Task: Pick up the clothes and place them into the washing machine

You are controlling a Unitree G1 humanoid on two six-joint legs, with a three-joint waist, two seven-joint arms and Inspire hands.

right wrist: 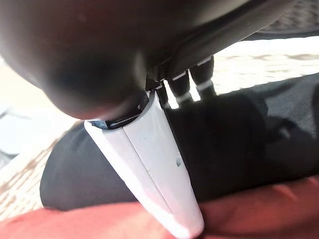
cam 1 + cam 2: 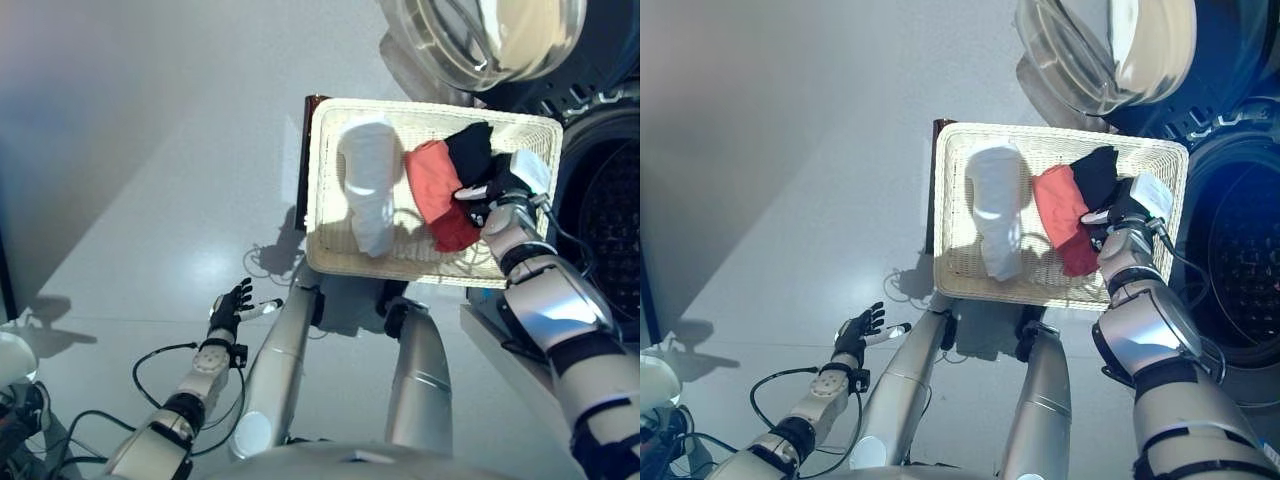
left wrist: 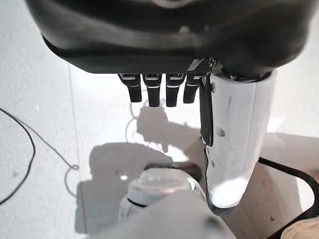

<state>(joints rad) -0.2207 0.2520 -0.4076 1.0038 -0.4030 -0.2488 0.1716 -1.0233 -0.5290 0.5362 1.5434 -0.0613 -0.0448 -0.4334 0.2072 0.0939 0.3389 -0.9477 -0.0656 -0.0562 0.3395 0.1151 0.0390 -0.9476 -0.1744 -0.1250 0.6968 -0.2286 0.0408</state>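
Wicker laundry basket (image 2: 330,190) sits beside the open washing machine (image 2: 1240,250), keeping transfers short. Right hand (image 2: 1124,212) reaches the black garment (image 2: 1097,172); its grasp is unclear. Left hand (image 2: 232,303) hangs with released fingers.

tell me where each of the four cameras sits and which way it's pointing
Left eye view: on the head, looking down at the wicker basket, with the right hand over the black garment.
Right eye view: same head, slightly offset; shares basket, red garment, white garment and washing machine drum.
Left wrist view: on the left arm, facing the floor past the left hand, fingers straight.
Right wrist view: on the right arm, close over the black and red garments, thumb foremost.
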